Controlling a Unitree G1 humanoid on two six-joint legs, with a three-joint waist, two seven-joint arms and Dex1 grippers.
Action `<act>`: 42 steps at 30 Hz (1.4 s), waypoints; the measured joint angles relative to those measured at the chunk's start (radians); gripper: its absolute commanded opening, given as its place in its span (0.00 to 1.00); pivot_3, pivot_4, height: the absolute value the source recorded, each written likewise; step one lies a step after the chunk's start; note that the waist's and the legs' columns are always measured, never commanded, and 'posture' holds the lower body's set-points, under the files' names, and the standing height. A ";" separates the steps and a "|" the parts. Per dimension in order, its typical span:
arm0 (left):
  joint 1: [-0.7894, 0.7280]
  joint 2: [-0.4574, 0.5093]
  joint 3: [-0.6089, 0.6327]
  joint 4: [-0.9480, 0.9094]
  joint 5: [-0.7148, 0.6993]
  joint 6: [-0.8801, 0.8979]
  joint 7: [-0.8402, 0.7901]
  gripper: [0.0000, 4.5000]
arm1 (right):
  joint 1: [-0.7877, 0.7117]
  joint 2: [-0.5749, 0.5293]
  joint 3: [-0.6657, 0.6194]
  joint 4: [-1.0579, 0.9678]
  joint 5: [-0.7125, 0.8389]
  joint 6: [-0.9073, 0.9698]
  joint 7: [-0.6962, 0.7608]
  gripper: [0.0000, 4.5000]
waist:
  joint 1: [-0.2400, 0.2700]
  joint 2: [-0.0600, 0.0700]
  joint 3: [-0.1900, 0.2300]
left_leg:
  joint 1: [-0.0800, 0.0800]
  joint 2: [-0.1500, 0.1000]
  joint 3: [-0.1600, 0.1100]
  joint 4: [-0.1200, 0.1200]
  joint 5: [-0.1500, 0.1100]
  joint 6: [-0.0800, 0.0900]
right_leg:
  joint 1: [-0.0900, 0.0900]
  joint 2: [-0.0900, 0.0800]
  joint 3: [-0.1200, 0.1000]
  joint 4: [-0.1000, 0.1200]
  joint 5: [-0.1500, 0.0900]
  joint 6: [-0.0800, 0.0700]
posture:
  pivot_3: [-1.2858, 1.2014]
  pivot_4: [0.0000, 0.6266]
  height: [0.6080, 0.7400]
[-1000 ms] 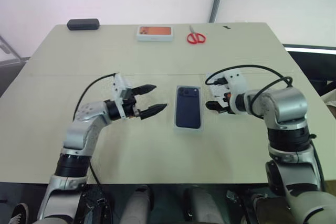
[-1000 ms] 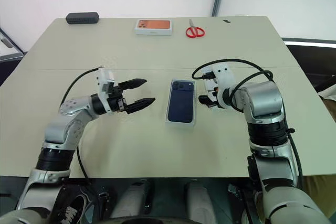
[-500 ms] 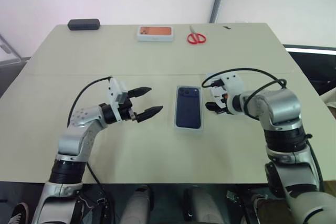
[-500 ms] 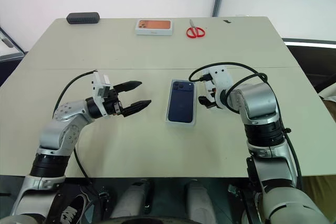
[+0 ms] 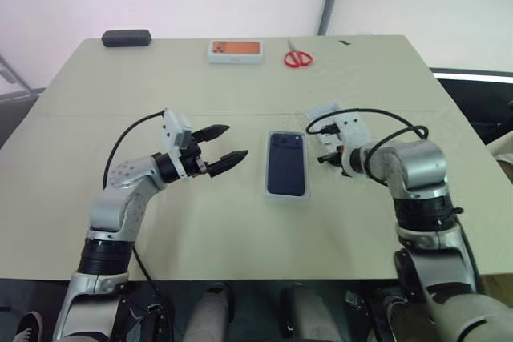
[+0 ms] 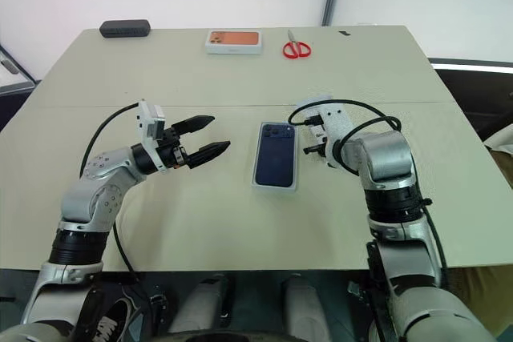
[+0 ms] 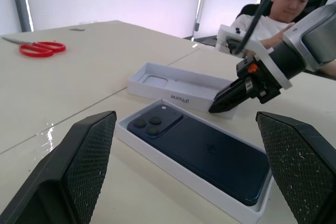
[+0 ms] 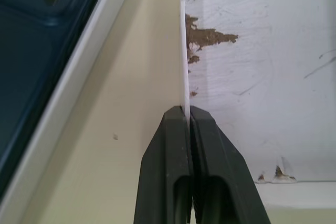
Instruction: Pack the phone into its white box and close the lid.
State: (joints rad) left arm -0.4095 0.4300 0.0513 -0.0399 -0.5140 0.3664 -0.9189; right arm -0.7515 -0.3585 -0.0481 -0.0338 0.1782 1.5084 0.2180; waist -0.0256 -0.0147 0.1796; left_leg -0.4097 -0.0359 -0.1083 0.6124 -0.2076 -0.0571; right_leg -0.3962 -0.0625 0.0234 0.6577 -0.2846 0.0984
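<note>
Nearest the robot, on the left, the left gripper (image 5: 223, 144) hangs well above the table (image 5: 240, 230) with its two black fingers spread wide apart and nothing between them, pointing across toward the middle. Just beyond those fingertips lies the white box (image 5: 286, 194), flat on the tabletop, and the phone (image 5: 287, 164) sits inside it, dark glossy back up, camera bump at the far corner. Over on the right, the right gripper (image 8: 188, 116) is angled down and pinched tight on the thin side wall of the lid (image 7: 178, 84); the wrist view shows that white edge squeezed between both black fingers (image 8: 215, 156). The lid rests open side up just beside the box, on its right, white inside with small brownish scuffs, a narrow strip of table between the two. Further back, near the far edge, a white box with an orange picture (image 5: 236, 50) lies flat, red-handled scissors (image 5: 299, 58) just to its right, and a dark oblong case (image 5: 126, 38) sits at the far left corner. A person (image 7: 286, 9) is seated at the right side of the table.
</note>
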 measured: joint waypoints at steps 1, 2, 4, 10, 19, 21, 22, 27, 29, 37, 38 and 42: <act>-0.002 0.000 0.000 0.000 0.000 0.000 0.002 1.00 | -0.010 0.019 -0.023 0.015 -0.004 0.000 -0.015 0.01 | 0.000 0.000 0.000 | 0.000 0.000 0.000 0.000 0.000 0.000 | 0.000 0.000 0.000 0.000 0.000 0.000 | 0.52 0.24 1.00; -0.005 0.000 0.000 0.001 0.000 0.000 0.004 1.00 | -0.016 0.034 -0.043 0.024 -0.007 0.000 -0.025 0.01 | 0.002 0.000 0.000 | 0.000 0.000 0.000 0.000 0.000 0.000 | 0.000 0.000 0.000 0.000 0.000 0.000 | 0.52 0.24 1.00; -0.010 0.002 0.000 0.001 0.000 0.000 0.005 1.00 | -0.033 0.087 -0.132 0.034 0.010 -0.008 -0.025 0.01 | 0.003 0.000 0.000 | 0.000 0.000 0.000 -0.001 0.000 0.000 | -0.001 0.000 0.000 0.000 0.000 0.000 | 0.52 0.24 1.00; -0.018 0.003 0.008 0.001 0.000 -0.001 0.009 1.00 | -0.080 0.188 -0.348 -0.009 0.194 -0.046 0.087 0.01 | 0.004 0.001 0.000 | 0.000 0.000 0.000 -0.001 0.000 0.000 | -0.001 0.000 0.000 0.000 0.000 0.000 | 0.52 0.24 1.00; -0.040 0.003 0.021 0.032 0.000 -0.006 0.011 1.00 | -0.056 0.460 -0.580 -0.182 0.507 0.099 0.090 0.01 | 0.003 0.002 0.001 | 0.000 0.000 -0.001 -0.001 0.000 0.000 | -0.002 0.000 0.001 0.002 0.000 0.000 | 0.52 0.24 1.00; -0.046 0.004 0.022 0.032 -0.001 -0.005 0.012 1.00 | -0.017 0.473 -0.573 -0.213 0.553 0.099 0.062 0.01 | 0.007 0.001 0.001 | 0.000 0.000 -0.001 -0.001 0.000 0.000 | -0.001 -0.001 0.000 0.002 0.000 0.000 | 0.52 0.24 1.00; -0.049 0.004 0.023 0.032 -0.003 -0.001 0.012 1.00 | 0.004 0.487 -0.573 -0.218 0.571 0.099 0.038 0.01 | 0.007 0.001 0.001 | 0.000 0.000 -0.001 -0.001 0.000 0.000 | -0.001 -0.002 0.000 0.002 0.000 0.000 | 0.52 0.24 1.00; -0.047 0.004 0.022 0.001 -0.022 0.020 0.013 1.00 | 0.051 0.491 -0.584 -0.215 0.709 0.099 -0.069 0.01 | 0.001 0.002 0.001 | -0.001 0.000 -0.001 -0.002 0.000 0.000 | -0.003 -0.001 0.001 0.002 0.000 0.000 | 0.52 0.24 1.00; -0.043 0.004 0.024 -0.017 -0.028 0.024 0.022 1.00 | 0.075 0.492 -0.578 -0.213 0.752 0.099 -0.105 0.01 | -0.004 0.002 0.001 | -0.001 0.001 -0.001 -0.002 0.000 0.000 | -0.003 0.000 0.001 0.003 0.000 0.000 | 0.52 0.24 1.00; 0.056 0.047 0.083 -0.100 -0.059 0.048 0.064 0.60 | 0.102 0.492 -0.576 -0.153 0.961 0.100 -0.255 0.00 | -0.020 0.004 0.002 | 0.000 0.002 0.000 -0.002 0.000 0.000 | -0.004 0.000 0.002 0.004 0.000 0.000 | 0.52 0.24 1.00; 0.069 0.048 0.083 -0.101 -0.061 0.048 0.074 0.47 | 0.115 0.492 -0.574 -0.148 0.984 0.100 -0.272 0.00 | -0.019 0.004 0.002 | 0.000 0.002 0.000 -0.002 0.000 0.000 | -0.004 0.000 0.002 0.004 0.000 0.000 | 0.52 0.24 1.00; 0.083 0.047 0.095 -0.104 -0.064 0.048 0.116 0.02 | 0.148 0.493 -0.539 -0.128 1.037 0.098 -0.308 0.00 | -0.018 0.004 0.002 | -0.001 0.001 0.000 -0.002 0.000 0.000 | -0.003 -0.001 0.001 0.004 0.000 0.000 | 0.52 0.24 1.00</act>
State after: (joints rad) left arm -0.3261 0.4766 0.1464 -0.1443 -0.5776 0.4149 -0.8029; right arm -0.6035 0.1341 -0.5870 -0.1620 1.2152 1.6065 -0.0903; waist -0.0432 -0.0110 0.1818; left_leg -0.4103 -0.0345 -0.1088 0.6109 -0.2077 -0.0569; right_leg -0.3993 -0.0635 0.0249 0.6614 -0.2851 0.0981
